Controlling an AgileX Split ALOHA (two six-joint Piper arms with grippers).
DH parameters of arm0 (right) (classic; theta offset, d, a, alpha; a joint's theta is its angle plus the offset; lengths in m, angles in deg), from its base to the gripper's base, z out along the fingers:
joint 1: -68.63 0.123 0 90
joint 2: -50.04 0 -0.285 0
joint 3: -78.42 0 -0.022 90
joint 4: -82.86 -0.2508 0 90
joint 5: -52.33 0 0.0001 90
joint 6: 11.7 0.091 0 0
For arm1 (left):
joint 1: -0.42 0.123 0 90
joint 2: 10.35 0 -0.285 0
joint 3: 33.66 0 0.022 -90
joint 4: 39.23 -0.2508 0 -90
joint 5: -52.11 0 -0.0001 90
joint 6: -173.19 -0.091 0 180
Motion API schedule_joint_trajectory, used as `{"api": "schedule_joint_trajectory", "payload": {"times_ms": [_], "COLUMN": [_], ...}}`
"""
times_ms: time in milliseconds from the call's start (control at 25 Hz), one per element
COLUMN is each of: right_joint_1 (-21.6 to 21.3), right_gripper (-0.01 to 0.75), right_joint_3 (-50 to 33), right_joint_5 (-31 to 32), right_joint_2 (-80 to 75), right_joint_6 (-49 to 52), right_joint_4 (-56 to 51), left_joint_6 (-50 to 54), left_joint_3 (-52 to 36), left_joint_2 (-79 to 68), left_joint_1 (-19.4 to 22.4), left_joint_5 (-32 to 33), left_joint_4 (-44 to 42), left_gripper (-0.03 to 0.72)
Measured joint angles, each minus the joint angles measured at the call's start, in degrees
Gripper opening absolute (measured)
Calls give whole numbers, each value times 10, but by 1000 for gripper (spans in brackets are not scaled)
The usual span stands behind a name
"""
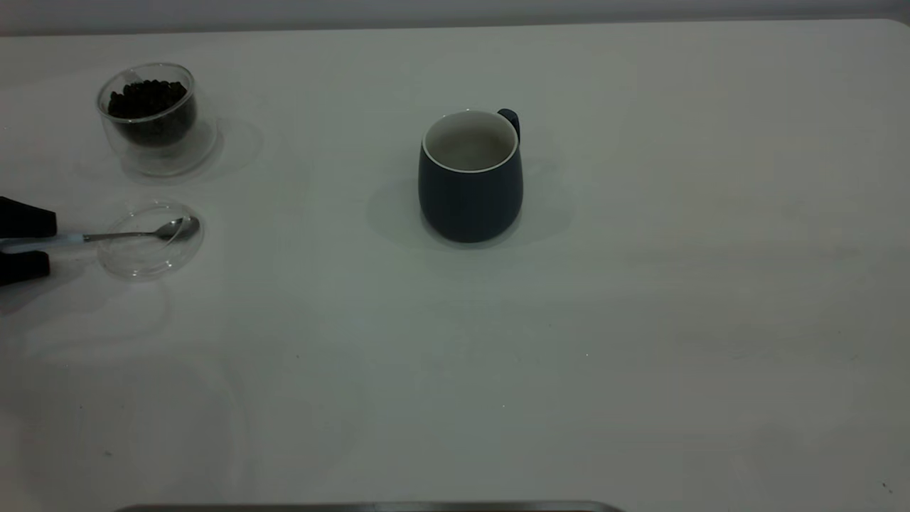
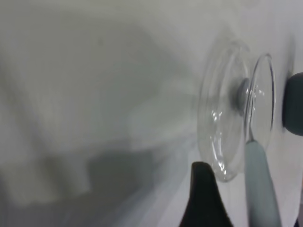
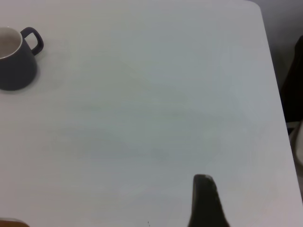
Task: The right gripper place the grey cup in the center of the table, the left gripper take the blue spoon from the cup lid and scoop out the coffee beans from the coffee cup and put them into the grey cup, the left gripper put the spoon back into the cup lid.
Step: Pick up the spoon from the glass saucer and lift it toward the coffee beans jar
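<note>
Near the table's middle the grey cup stands placed and looks empty, while well to its left the left gripper, fingers spread, straddles the blue spoon's handle on the cup lid, beans unscooped in the coffee cup beyond.

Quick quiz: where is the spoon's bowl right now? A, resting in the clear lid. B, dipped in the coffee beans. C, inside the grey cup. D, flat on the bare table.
A: the spoon has its bowl lying in the lid, and its blue handle reaches between the open fingers of the left hand.
</note>
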Motion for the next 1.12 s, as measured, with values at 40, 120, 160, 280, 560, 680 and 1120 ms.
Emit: {"api": "schedule_joint_trajectory", "payload": {"times_ms": [40,120,160,280,560,680,1120], "right_joint_1": [0,0,0,0,0,0,0], "right_gripper": [461,461,461,461,461,461,461], "right_joint_3": [0,0,0,0,0,0,0], "right_joint_5": [0,0,0,0,0,0,0], "right_joint_2": [0,0,0,0,0,0,0], "right_joint_6": [0,0,0,0,0,0,0], "right_joint_4": [0,0,0,0,0,0,0], "left_joint_6": [-1,-1,0,3,23,23,20], "left_joint_3": [5,14,18,21,22,22,22], "left_joint_2": [0,0,0,0,-14,-15,-15], "left_joint_1": [-1,-2,-3,-6,-10,-11,-10], "left_joint_5": [4,11,13,18,20,20,20], "left_joint_4": [-1,-2,-2,-3,-26,-25,-19], "left_gripper": [582,582,582,582,582,575,393]}}
